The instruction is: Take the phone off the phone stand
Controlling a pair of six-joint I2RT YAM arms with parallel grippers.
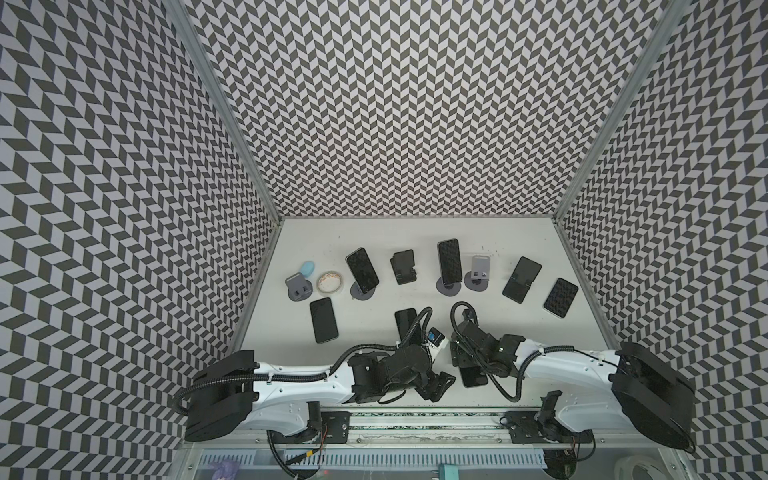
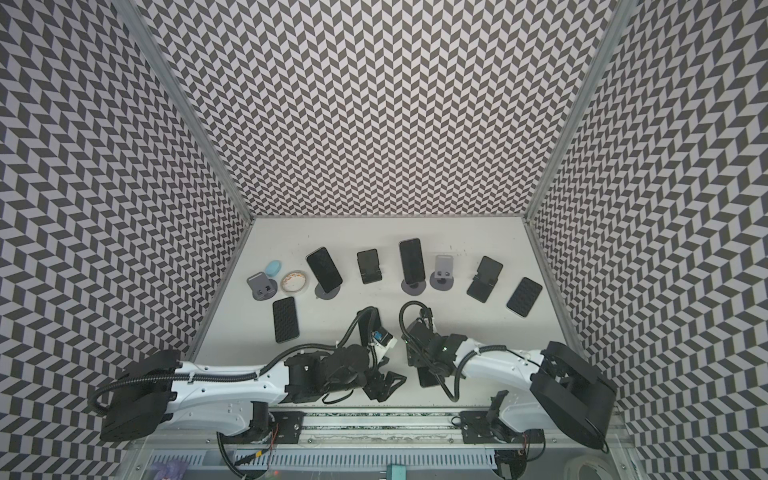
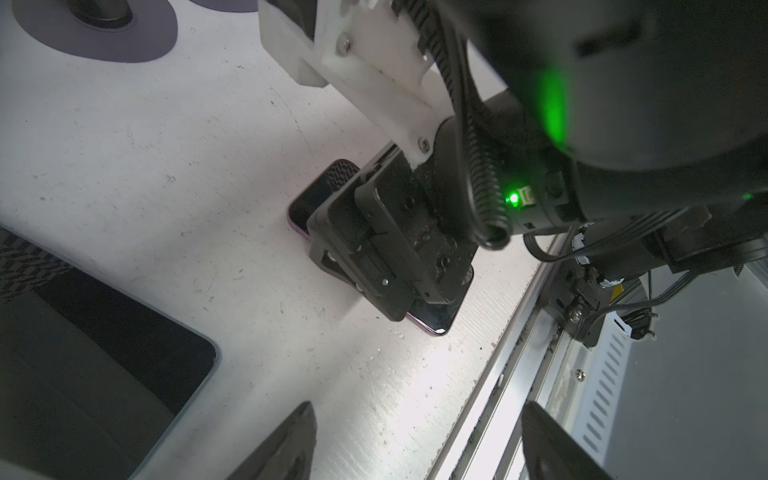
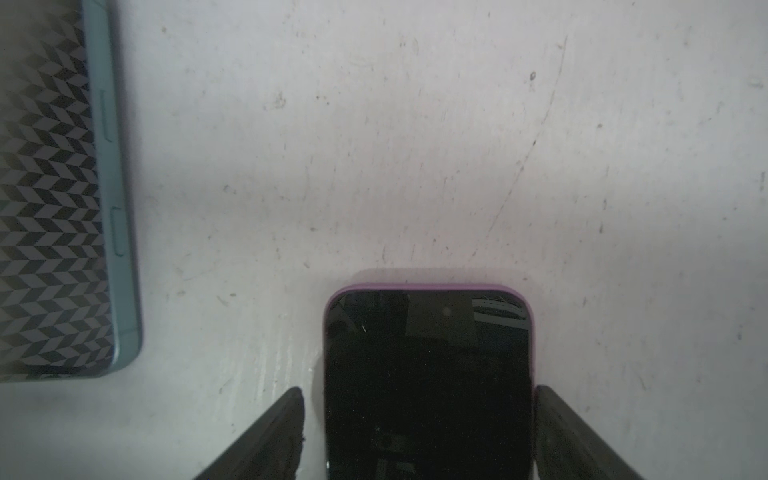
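A purple-cased phone [image 4: 428, 353] lies flat, screen up, on the white table near its front edge, also seen in a top view [image 1: 473, 377]. My right gripper [image 4: 417, 392] straddles it with jaws open; one finger stands clear of the case and the other sits right at its edge. Open and empty, my left gripper [image 3: 415, 405] hangs above bare table beside it [image 1: 436, 384]. Further back, two phones [image 1: 362, 270] [image 1: 449, 262] lean on round grey phone stands [image 1: 363, 293] [image 1: 449, 289].
Empty stands: grey [image 1: 298, 286], black [image 1: 404, 267], grey [image 1: 480, 272], black [image 1: 521, 278]. Flat phones [image 1: 323, 320] [image 1: 561, 298], and a teal-cased one [image 4: 54, 187] close to the purple phone. A tape roll [image 1: 330, 281] and a blue object [image 1: 307, 269] lie back left.
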